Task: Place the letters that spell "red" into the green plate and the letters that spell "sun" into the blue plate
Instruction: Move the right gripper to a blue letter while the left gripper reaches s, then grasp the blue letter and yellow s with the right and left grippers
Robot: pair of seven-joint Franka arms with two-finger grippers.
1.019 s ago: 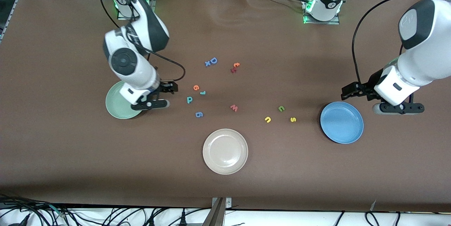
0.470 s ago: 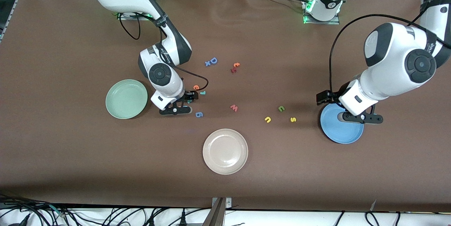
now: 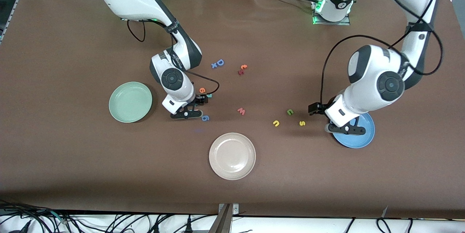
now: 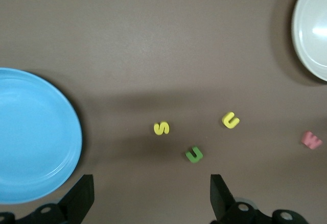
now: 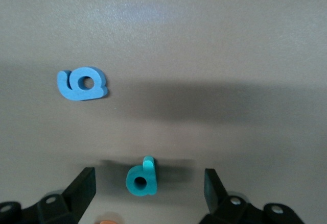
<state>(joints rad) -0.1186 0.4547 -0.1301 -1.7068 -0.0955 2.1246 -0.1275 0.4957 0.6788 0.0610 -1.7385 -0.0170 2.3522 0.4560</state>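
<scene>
My right gripper [image 3: 187, 112] [image 5: 148, 191] hangs low and open over the teal "d" [image 5: 141, 178], which lies between the fingers [image 5: 82, 188] without touching either. The orange "e" [image 3: 202, 90] and small teal "r" [image 3: 209, 95] lie just beside it, farther from the front camera. The green plate [image 3: 130, 101] sits toward the right arm's end. My left gripper [image 3: 345, 128] [image 4: 150, 198] is open over the blue plate's [image 3: 359, 137] [image 4: 36, 137] rim. The yellow "s" [image 3: 302, 123] [image 4: 161, 128], green "n" [image 3: 290, 111] [image 4: 194, 154] and yellow "u" [image 3: 276, 123] [image 4: 231, 120] lie beside that plate.
A blue "6" [image 3: 205, 118] [image 5: 82, 83] lies close to the right gripper, nearer the front camera. A pinkish "w" [image 3: 241, 111] [image 4: 311, 140] sits mid-table. A beige plate [image 3: 232, 156] stands nearest the front camera. Blue letters [image 3: 218, 63] and orange-red letters [image 3: 242, 69] lie farther back.
The right gripper moved from above the green plate to over the teal "d". The left gripper crossed the blue plate toward the yellow and green letters. No letter has shifted.
</scene>
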